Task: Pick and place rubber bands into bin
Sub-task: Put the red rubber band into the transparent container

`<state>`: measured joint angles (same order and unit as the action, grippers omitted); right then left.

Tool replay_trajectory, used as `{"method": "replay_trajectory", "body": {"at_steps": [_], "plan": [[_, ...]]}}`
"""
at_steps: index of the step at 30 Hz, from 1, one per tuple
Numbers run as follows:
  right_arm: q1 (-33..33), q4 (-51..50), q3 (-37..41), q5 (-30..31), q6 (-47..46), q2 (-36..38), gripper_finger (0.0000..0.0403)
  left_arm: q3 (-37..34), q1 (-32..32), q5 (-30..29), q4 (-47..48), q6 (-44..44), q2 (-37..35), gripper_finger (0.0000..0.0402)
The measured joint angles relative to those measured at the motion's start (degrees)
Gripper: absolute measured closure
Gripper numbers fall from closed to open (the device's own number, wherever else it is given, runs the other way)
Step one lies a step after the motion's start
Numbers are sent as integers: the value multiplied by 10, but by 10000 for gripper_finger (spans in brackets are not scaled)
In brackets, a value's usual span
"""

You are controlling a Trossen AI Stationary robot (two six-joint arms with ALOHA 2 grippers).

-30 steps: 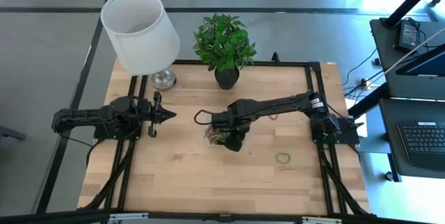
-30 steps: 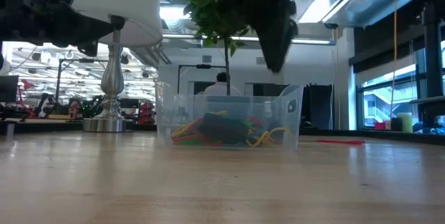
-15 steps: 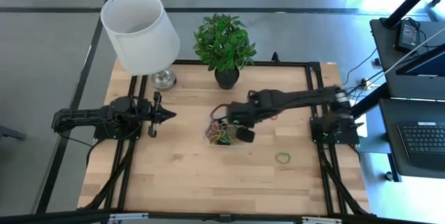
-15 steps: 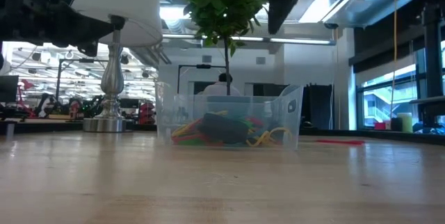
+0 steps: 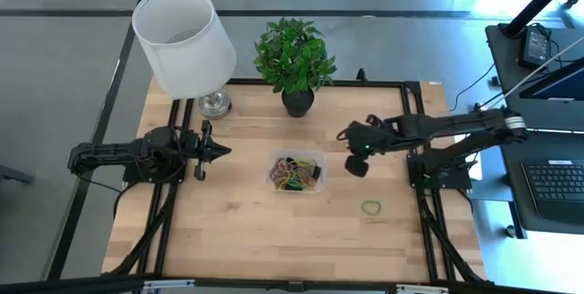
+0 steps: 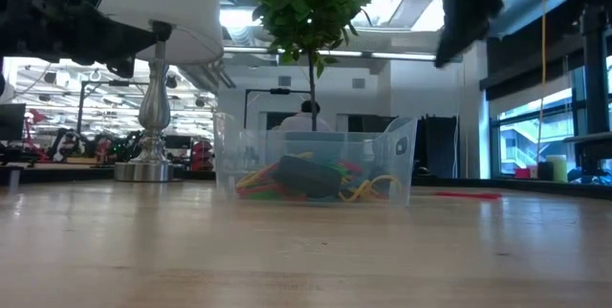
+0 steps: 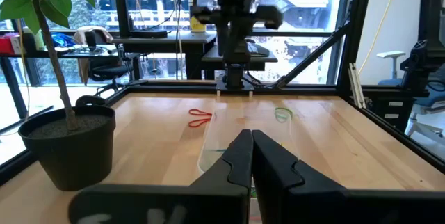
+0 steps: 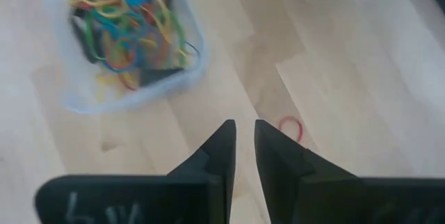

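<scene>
Red rubber band (image 8: 292,128) on counter (image 5: 246,230): judged light, floppy, thin; pinch across strand advised. Right gripper (image 8: 245,135) above it, jaws narrowly parted, nothing held. Left gripper (image 7: 248,142) jaws closed, empty.

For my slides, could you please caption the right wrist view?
Right gripper, fingers nearly together and empty, above bare table between the bin of rubber bands and a loose red band.

The right gripper (image 5: 355,165) has left the bin (image 5: 296,173) and now hangs above bare wood to the bin's right, its arm drawn back toward its own side of the table. A second ago it hovered directly over the bin. Its fingers (image 8: 217,151) have narrowed to a slim gap, and the rubber bands (image 5: 294,173) inside the bin now show uncovered.
</scene>
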<state>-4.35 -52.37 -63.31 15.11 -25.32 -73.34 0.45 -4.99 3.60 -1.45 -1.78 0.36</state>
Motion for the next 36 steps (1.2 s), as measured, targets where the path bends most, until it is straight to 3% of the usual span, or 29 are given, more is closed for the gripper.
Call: {"method": "replay_trajectory", "body": {"at_steps": [7,12,21,36], "plan": [[35,88,149,-1,-14,83,344,0,0,0,0,0,0,396],[51,128,203,-1,-14,99,344,0,0,0,0,1,0,394],[54,139,216,-1,29,98,344,0,1,15,-1,-35,9,393],[61,170,216,-1,79,98,344,0,1,14,-1,-15,35,398]]}}
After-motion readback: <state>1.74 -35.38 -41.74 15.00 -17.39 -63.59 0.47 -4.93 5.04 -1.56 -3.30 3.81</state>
